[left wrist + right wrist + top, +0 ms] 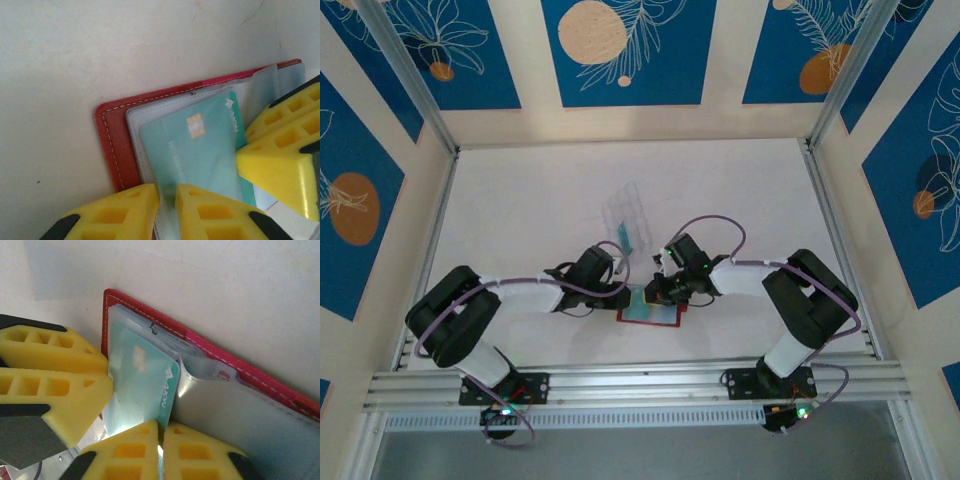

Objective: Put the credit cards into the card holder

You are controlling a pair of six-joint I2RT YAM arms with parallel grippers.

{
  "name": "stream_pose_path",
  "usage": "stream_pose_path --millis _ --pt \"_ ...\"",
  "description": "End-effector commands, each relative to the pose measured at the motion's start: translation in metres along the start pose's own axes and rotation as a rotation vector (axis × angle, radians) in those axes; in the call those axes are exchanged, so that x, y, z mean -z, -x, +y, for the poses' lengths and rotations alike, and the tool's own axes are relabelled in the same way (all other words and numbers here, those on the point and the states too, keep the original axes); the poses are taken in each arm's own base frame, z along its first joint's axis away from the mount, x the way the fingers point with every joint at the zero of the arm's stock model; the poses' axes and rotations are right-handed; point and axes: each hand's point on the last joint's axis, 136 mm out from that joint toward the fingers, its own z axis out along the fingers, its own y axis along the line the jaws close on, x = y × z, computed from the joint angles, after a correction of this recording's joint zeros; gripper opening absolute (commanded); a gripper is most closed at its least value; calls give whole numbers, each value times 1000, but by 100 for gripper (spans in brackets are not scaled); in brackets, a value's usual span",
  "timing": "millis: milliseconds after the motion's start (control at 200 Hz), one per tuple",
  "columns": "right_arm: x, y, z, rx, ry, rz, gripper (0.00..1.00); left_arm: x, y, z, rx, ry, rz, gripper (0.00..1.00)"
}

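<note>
Card (pixel 200 155) likely stiff, slick, light: best pinched at exposed edge. Right gripper (pixel 161 434) narrow on that edge; left gripper (pixel 167 202) nipping clear sleeve (pixel 136 120) of card holder (pixel 112 145).

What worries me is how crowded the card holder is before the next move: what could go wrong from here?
1. The credit card sits skewed and looks only partly inside the clear sleeve; pushing on could jam or buckle it.
2. The left end effector and right end effector crowd together over the card holder, so they could collide.
3. The left one seems to pinch the sleeve; if it slips, the sleeve might flop shut.
</note>
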Motion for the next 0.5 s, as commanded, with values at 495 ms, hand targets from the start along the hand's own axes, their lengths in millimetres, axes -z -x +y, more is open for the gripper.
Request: stream_pose_path --millis 495 --pt "36 -6 -17 87 -291 -6 28 -11 -59 39 49 132 167 20"
